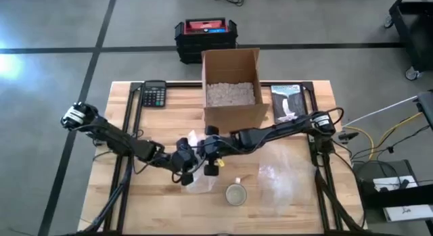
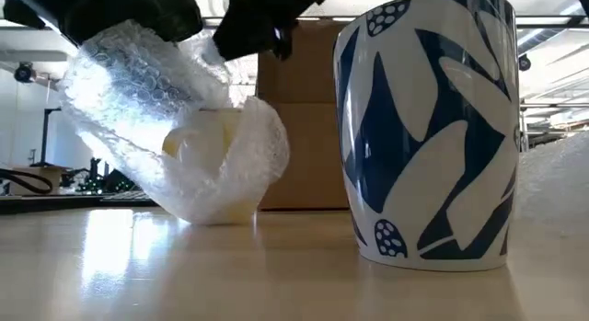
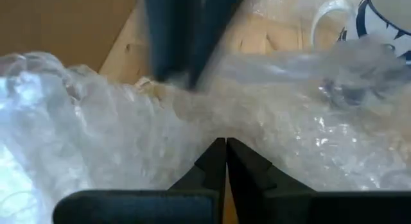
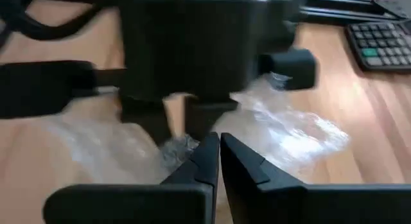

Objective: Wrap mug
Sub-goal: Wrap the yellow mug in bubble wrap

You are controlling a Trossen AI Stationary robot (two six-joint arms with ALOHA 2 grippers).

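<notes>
A yellowish mug (image 2: 207, 165) lies tilted inside a bundle of bubble wrap (image 1: 196, 180) near the table's middle, its lower side on the table. My left gripper (image 1: 184, 171) is shut on the wrap at the bundle's left. My right gripper (image 1: 212, 161) is shut on the wrap just to the right, above the bundle. A blue and white mug (image 1: 235, 194) stands upright and bare on the table, right of the bundle and nearer the front edge. My left gripper pinches a bunched fold of the bubble wrap (image 3: 221, 131) between its two shut fingers, near the top of the bundle. It comes from the table's left, slanting down. The wrapped mug rests on the table below. My right gripper pinches a gathered bit of the bubble wrap (image 4: 183, 146) at its shut fingertips, close beside the left gripper's fingers. It comes from the table's right, slanting down. The wrap trails slack onto the table past the fingers.
An open cardboard box (image 1: 231, 87) with pale filling stands at the far middle. A calculator (image 1: 154, 94) lies far left, a booklet (image 1: 287, 102) far right. A loose sheet of bubble wrap (image 1: 284, 180) lies on the table's right. A black case (image 1: 205, 36) sits on the floor beyond.
</notes>
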